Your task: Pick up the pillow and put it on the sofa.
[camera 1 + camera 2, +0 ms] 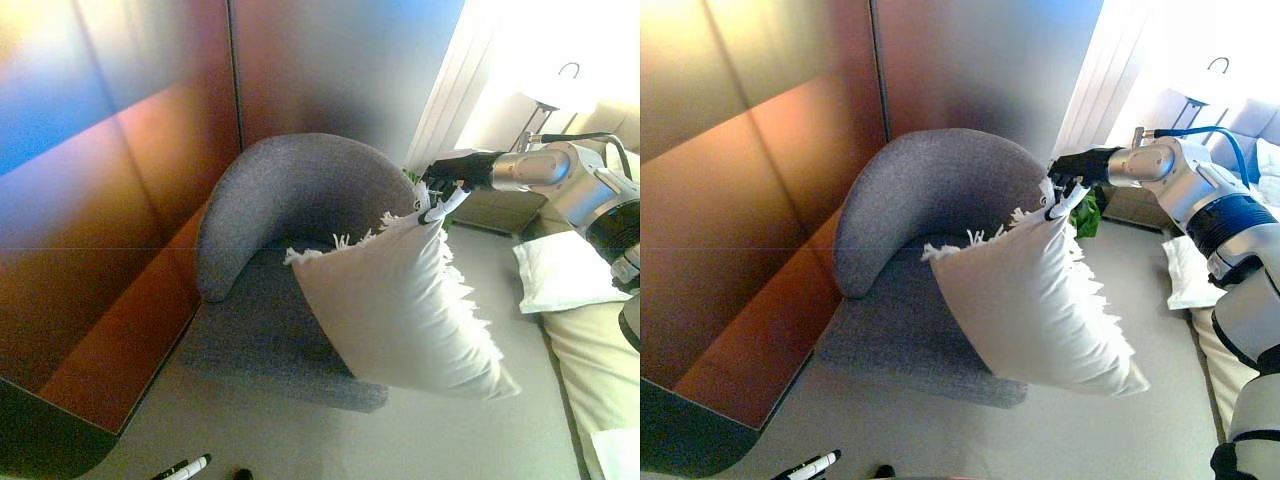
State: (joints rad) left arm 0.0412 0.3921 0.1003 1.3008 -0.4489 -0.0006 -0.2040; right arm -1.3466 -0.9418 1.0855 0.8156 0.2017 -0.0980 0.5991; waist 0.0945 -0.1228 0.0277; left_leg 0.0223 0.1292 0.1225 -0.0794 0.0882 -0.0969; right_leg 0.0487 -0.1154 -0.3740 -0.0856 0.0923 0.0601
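A white pillow with a fringed edge hangs by its top corner from my right hand, in front of a round grey armchair. The hand's fingers pinch that corner, and the pillow's lower part overlaps the chair's seat and front right edge. The same scene shows in the right eye view, with the pillow under the hand. Only the fingertips of my left hand show at the bottom edge.
A wood-panelled wall stands to the left of and behind the chair. A bed with a white pillow lies at the right edge. A lamp and low cabinet stand at the back right. Grey floor lies in front.
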